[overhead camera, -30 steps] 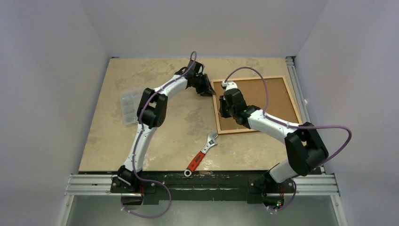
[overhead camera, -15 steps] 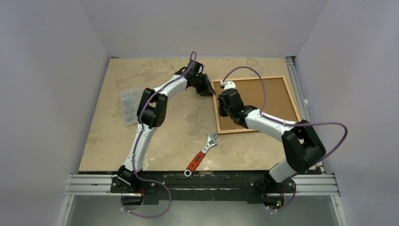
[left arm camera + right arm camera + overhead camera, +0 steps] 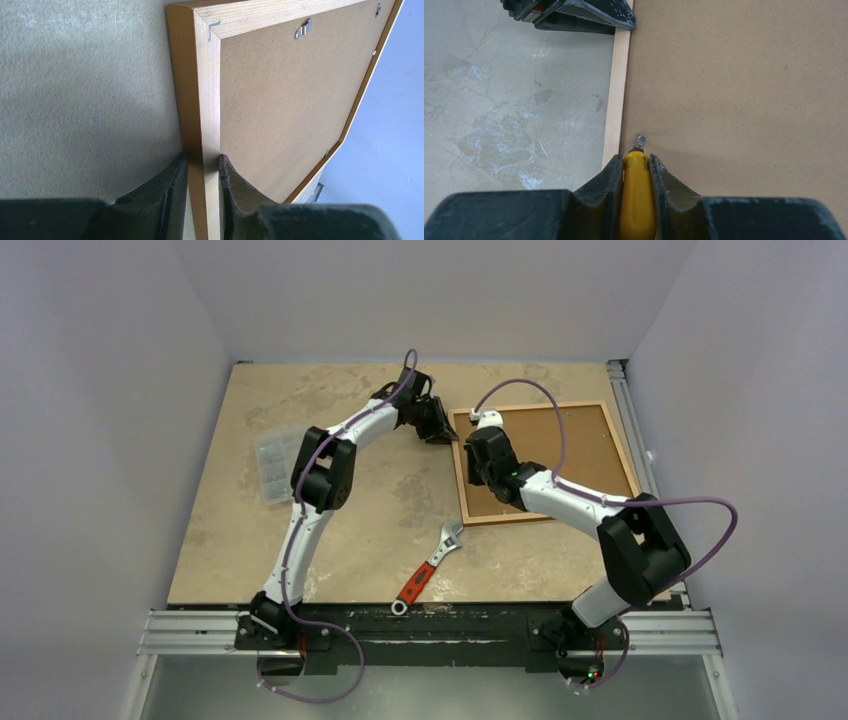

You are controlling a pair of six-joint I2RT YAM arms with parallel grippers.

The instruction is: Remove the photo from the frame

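The frame (image 3: 545,517) lies face down at the table's back right, its cork-brown backing board (image 3: 590,455) facing up. The photo is hidden under the backing. My left gripper (image 3: 440,430) is shut on the frame's left border (image 3: 202,100) near the far corner, one finger on each side of the wood (image 3: 202,162). My right gripper (image 3: 473,468) is shut on a yellow-handled tool (image 3: 636,200). The tool's tip rests at a small metal tab (image 3: 640,140) on the backing (image 3: 749,100), just inside the left border (image 3: 616,100). More metal tabs (image 3: 303,28) sit along the far edge.
A red-handled adjustable wrench (image 3: 428,567) lies near the table's front middle. A clear plastic parts box (image 3: 272,465) sits at the left. A metal rail (image 3: 625,410) runs along the table's right edge, close to the frame.
My right arm has shifted a little to the left and away along the frame's left side, still holding the yellow tool. The left arm and the frame have not moved.
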